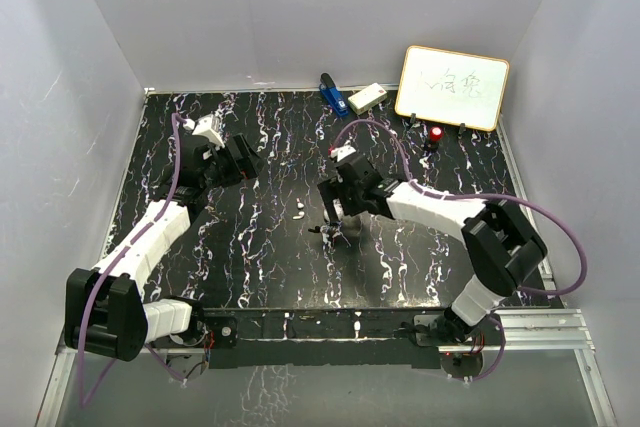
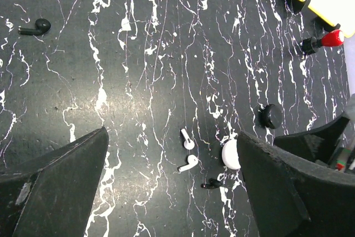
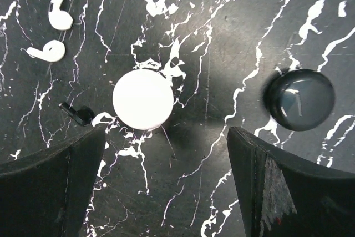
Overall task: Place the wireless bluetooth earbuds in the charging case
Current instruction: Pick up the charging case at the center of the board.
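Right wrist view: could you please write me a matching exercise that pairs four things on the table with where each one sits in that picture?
Things:
1. charging case
2. black knob
3. white earbuds
4. small black piece

Places:
A. far right
B. upper left corner
C. middle, slightly left
D. close by the case's lower left

Pairs: 1-C, 2-A, 3-B, 4-D

Bright, even overhead light leaves a soft sheen on the black marbled tabletop (image 2: 119,109) in the left wrist view. The glossy black knob (image 3: 299,99) mirrors a pale highlight, the charging case (image 3: 143,99) throws only a faint shadow, and focus is sharp.
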